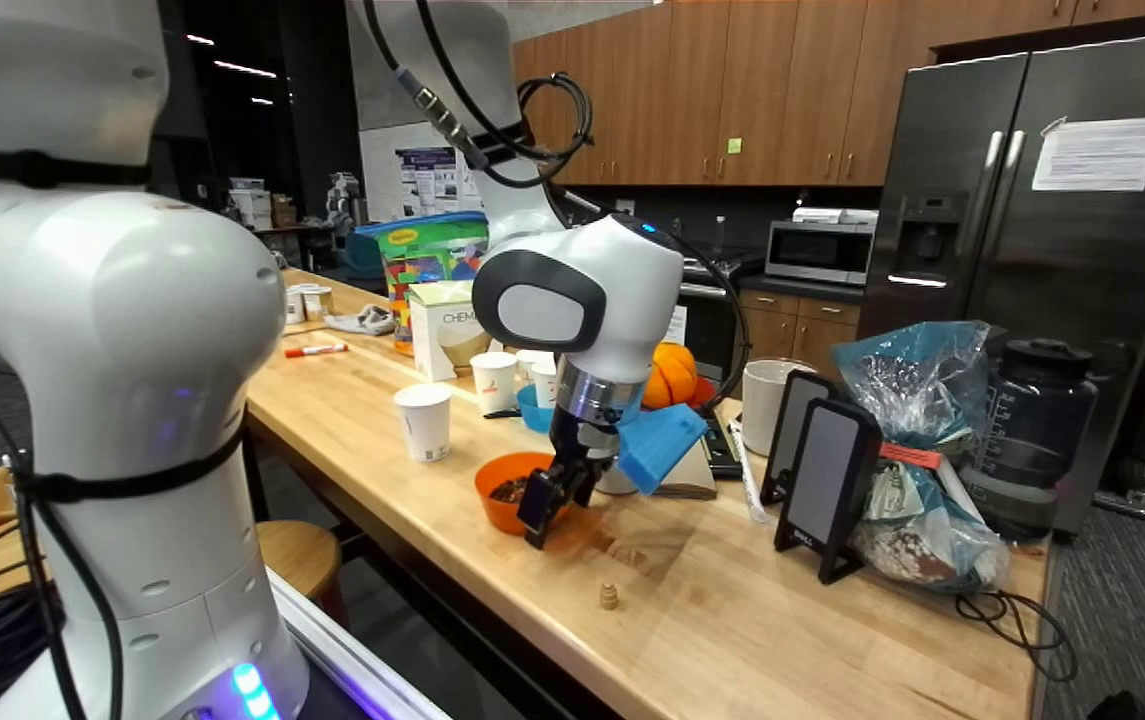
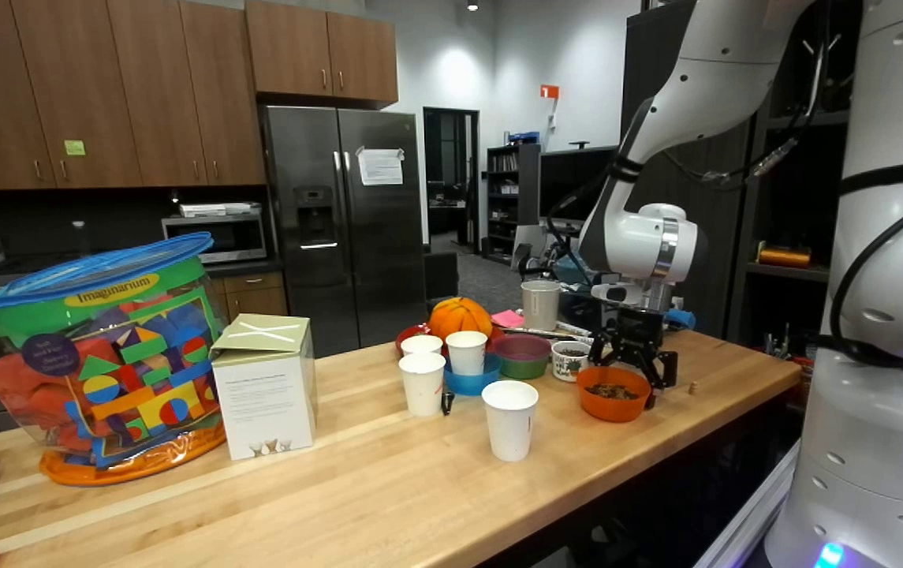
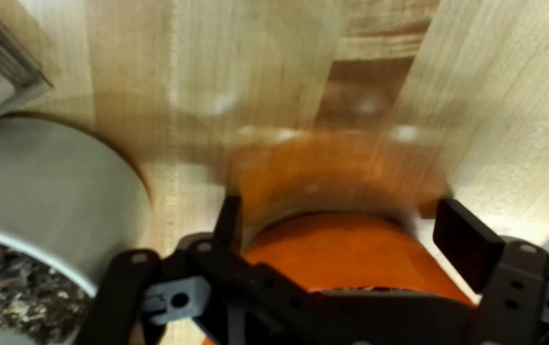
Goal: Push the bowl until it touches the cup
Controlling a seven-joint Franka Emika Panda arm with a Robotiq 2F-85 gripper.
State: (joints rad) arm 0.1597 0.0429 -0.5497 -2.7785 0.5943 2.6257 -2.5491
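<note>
The light-wood counter [image 1: 782, 620] runs beneath the black two-fingered pincer [image 3: 344, 227]. A clear plastic bag [image 2: 96, 371] with a blue top, labelled "Imaginarium", stands well apart from the pincer. A white, green-topped cardboard box [image 1: 444, 335] stands between bag and pincer; "CHEM" is legible, the rest hidden. A black upright panel [image 1: 829, 485] with a grey face, labelled "DELL", stands across the pincer from the box.

The pincer is low, jaws spread apart. A round, shallow, bright orange plastic bowl [image 2: 613, 410] is adjacent; in the wrist view its wall shows between the jaws. Contact cannot be determined. The bowl sits upright, mouth facing up, and holds brown loose contents [image 2: 611, 392]. Being round, it has no distinct long axis and points to no side.

The white tapered cup [image 2: 510, 422] stands upright beyond the bowl, which occupies the line from the pincer to it; the two are apart. An off-white round tub [image 3: 49, 177] of dark flakes [image 3: 20, 287] stands just beside the pincer. The smallest item, a tan ridged piece [image 1: 609, 597], is near the pincer, on the side away from the cup.
</note>
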